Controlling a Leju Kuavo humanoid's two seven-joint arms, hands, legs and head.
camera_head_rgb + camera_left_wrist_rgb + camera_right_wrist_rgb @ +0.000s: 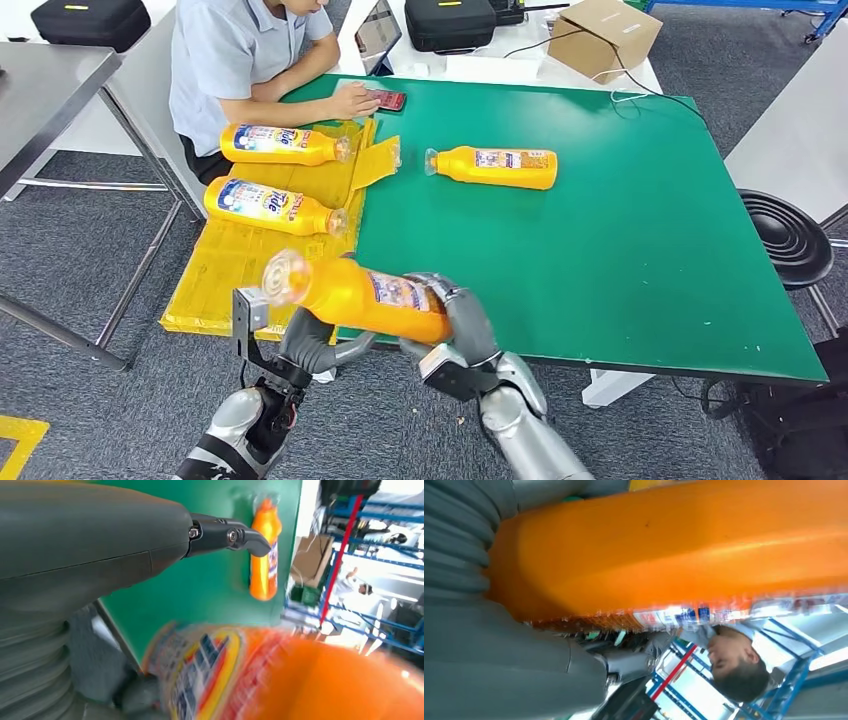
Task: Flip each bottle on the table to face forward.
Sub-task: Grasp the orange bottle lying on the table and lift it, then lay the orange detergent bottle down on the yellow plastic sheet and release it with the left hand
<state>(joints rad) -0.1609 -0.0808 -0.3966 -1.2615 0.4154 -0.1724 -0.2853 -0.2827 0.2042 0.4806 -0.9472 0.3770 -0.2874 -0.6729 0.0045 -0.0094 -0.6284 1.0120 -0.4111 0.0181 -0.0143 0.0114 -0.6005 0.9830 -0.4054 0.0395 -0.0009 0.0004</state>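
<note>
The right hand (452, 330) gripped an orange bottle (365, 293) around its base end, fingers wrapped over the top of it, and held it on its side in the air above the near edge of the green table (620, 240), its cap pointing toward the robot's left. In the right wrist view the bottle's orange body (674, 545) lay just in front of the palm, its label a blurred strip along one edge. The left hand (318, 345) was under the bottle's middle with its fingers apart; whether it touched the bottle could not be told. In the left wrist view a dark finger (227, 535) stretched out free above the blurred label of the held bottle (210, 680).

A second bottle (495, 166) lay on its side on the green table, well beyond the hands. Two more bottles (285, 143) (272, 206) lay on a yellow cardboard sheet (240, 270) at the table's left side, their labels up. A person (240, 60) sat at the far left corner with a hand beside a phone (388, 99).
</note>
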